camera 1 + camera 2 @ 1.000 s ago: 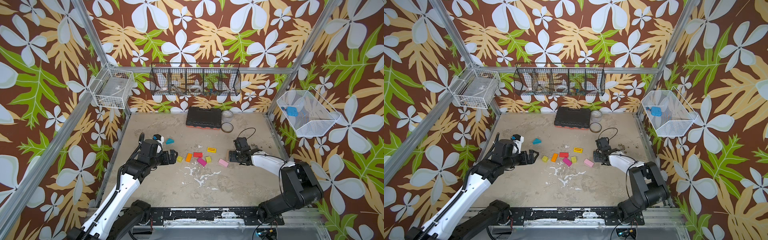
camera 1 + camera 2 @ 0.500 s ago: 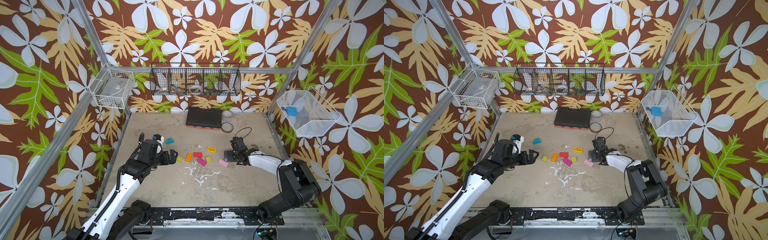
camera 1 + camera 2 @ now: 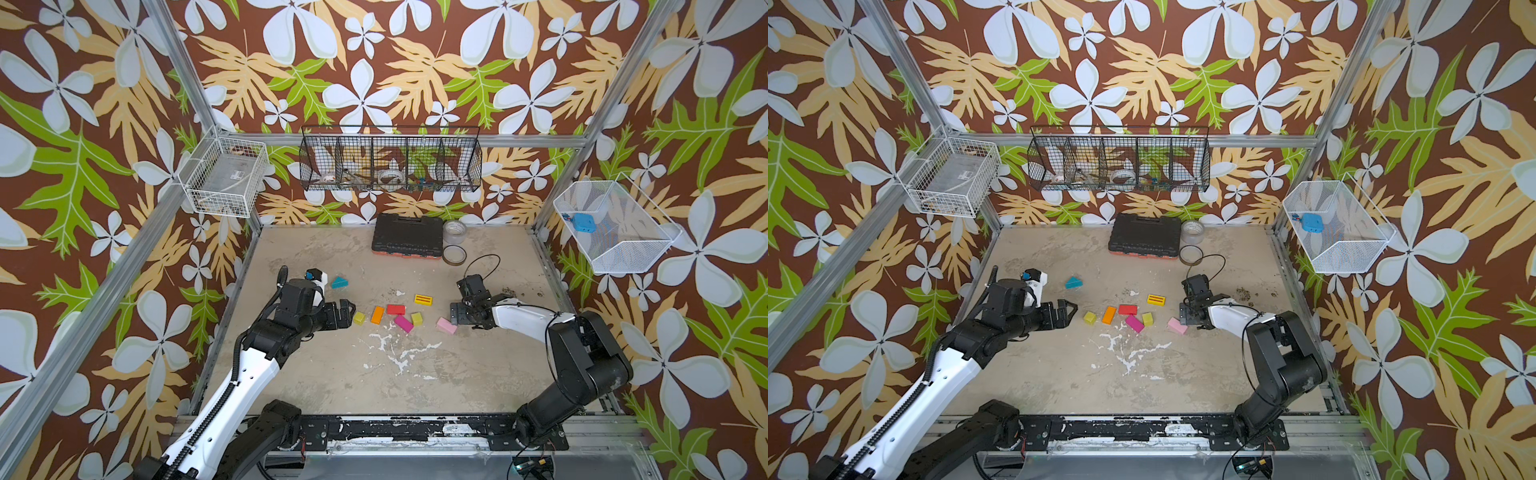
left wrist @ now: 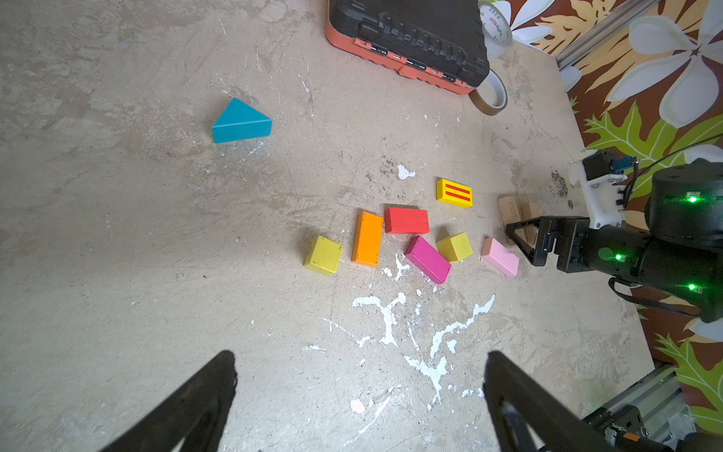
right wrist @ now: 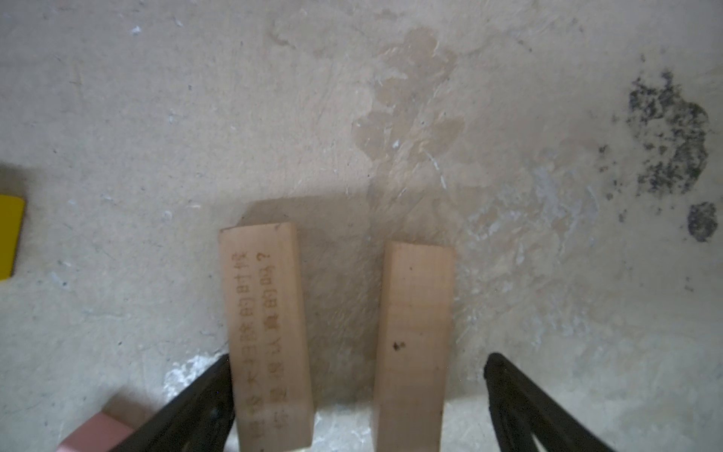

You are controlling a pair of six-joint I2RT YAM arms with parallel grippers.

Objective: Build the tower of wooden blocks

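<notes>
Loose wood blocks lie mid-table in both top views: a yellow cube (image 3: 359, 318), an orange brick (image 3: 377, 314), a red brick (image 3: 395, 309), a magenta brick (image 3: 404, 323), a second yellow cube (image 3: 417, 318), a striped-yellow brick (image 3: 424, 299), a pink brick (image 3: 446, 326) and, apart at the left, a teal wedge (image 3: 339, 282). No tower is in view. My left gripper (image 3: 347, 313) hangs open and empty just left of the first cube. My right gripper (image 5: 358, 362) is open, straddling two plain planks, one lettered (image 5: 270, 336) and one bare (image 5: 412, 344), lying parallel.
A black tool case (image 3: 407, 241) and two tape rolls (image 3: 456, 227) (image 3: 454, 254) sit at the back edge. Wire baskets hang on the walls, and the one on the right holds a blue gadget (image 3: 582, 222). White paint splashes (image 3: 399, 353) mark the table in front of the blocks.
My right gripper has shifted a little to the left, toward the pink brick, and its jaws have spread wider. The left arm and the coloured blocks have stayed put.
</notes>
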